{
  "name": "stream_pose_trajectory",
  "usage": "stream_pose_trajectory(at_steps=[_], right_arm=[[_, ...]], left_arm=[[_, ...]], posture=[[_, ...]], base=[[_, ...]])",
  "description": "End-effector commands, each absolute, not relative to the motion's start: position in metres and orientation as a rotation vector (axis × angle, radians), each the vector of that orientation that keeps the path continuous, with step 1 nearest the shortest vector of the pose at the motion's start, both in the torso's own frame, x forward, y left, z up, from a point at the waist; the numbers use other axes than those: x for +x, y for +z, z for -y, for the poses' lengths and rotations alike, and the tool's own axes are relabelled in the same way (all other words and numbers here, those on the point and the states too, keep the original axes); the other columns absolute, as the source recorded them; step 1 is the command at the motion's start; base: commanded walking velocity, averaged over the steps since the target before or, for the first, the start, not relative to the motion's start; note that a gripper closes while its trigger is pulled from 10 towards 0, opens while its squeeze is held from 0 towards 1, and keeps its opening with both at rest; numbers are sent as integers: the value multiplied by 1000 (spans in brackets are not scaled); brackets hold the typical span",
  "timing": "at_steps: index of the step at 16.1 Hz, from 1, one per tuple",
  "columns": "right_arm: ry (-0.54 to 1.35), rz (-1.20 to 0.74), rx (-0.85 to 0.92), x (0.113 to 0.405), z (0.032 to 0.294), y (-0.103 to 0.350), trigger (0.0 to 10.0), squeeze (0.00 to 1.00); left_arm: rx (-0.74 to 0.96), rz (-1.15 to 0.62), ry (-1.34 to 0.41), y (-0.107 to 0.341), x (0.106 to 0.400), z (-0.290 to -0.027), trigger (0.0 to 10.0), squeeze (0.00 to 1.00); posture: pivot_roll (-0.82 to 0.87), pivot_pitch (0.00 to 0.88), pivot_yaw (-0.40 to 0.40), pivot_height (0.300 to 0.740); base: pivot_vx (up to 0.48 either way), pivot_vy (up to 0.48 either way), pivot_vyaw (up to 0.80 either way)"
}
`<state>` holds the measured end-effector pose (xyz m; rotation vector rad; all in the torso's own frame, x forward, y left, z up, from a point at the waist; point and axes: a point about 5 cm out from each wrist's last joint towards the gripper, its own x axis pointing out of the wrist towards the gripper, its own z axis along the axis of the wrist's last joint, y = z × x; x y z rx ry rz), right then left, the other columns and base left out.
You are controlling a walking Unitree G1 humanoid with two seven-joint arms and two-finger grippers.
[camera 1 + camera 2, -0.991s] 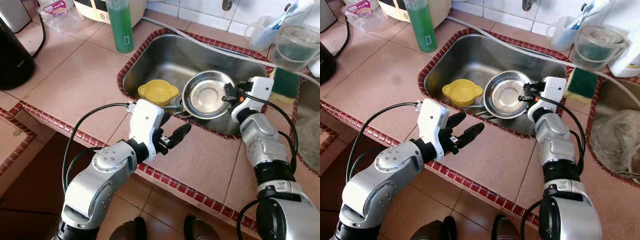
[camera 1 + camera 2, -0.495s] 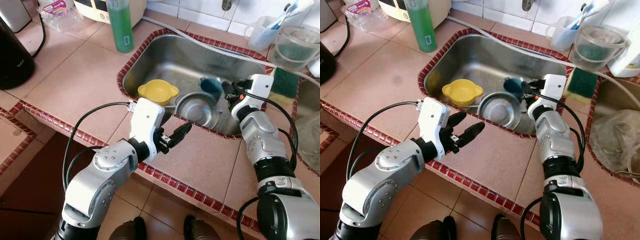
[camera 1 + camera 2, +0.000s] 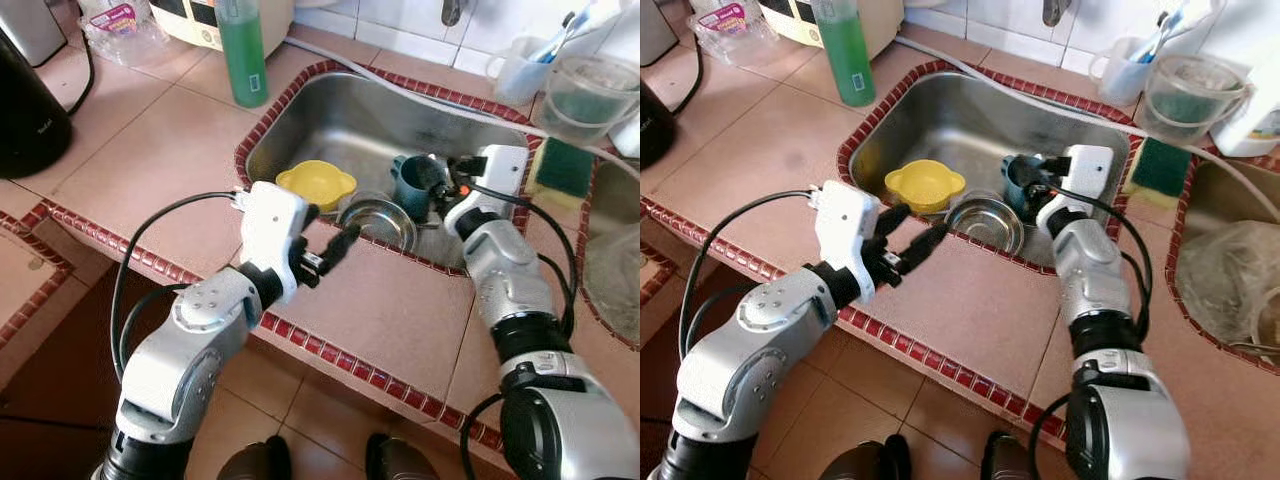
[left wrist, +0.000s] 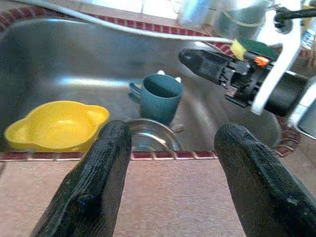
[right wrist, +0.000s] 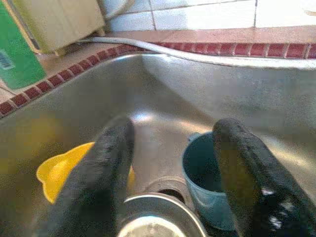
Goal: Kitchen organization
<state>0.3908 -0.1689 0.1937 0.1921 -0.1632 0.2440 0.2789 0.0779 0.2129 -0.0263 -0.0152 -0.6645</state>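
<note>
In the steel sink (image 3: 330,110) lie a yellow two-handled bowl (image 3: 316,184), a small steel bowl (image 3: 380,220) lying flat near the front wall, and an upright teal mug (image 3: 410,186). My right gripper (image 3: 440,176) hangs open just above and beside the mug, holding nothing; the right wrist view shows its fingers (image 5: 98,177) spread over the mug (image 5: 207,180) and the steel bowl (image 5: 158,217). Over the counter's front strip my left gripper (image 3: 326,238) is open and empty, pointing at the sink, with the mug (image 4: 160,96) and yellow bowl (image 4: 54,126) ahead of it.
A green bottle (image 3: 242,50) stands behind the sink's left corner and a black kettle (image 3: 30,100) at far left. Right of the sink are a green sponge (image 3: 565,165), a clear plastic tub (image 3: 598,95) and a white cup (image 3: 520,65). A hose runs along the sink's back rim.
The steel bowl, held tilted at my right gripper a second ago, now lies flat in the sink, let go. The teal mug behind it has come into view. My left gripper has edged left.
</note>
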Motion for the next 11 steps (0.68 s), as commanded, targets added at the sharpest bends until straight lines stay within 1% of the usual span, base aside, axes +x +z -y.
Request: stream_pose_trajectory(at_steps=[1,2,4,6,8,11], right_arm=[[263,200,169,387,166,197,10000,1000],[274,215,161,385,163,196,10000,1000],[281,226,165,383,159,195,10000,1000],[287,240,173,378,153,194,10000,1000],[300,247,131,373,149,190,10000,1000],[294,247,100,368,149,183,10000,1000]], left_arm=[[-11,30,-616,212,283,-83,10000,0],[-17,25,-555,208,287,-89,10000,0],[-27,22,-497,204,294,-98,10000,0],[-56,38,-380,201,306,-115,10000,0],[-40,39,-338,197,312,-124,10000,0],[-48,60,-300,192,317,-131,10000,0]], posture=[[-86,167,-22,740],[-88,154,-23,740],[-95,131,-22,740],[-105,111,-18,740],[-113,91,-13,740],[-114,74,0,740]], base=[[0,0,0],[0,0,0],[0,0,0],[0,0,0],[0,0,0],[0,0,0]])
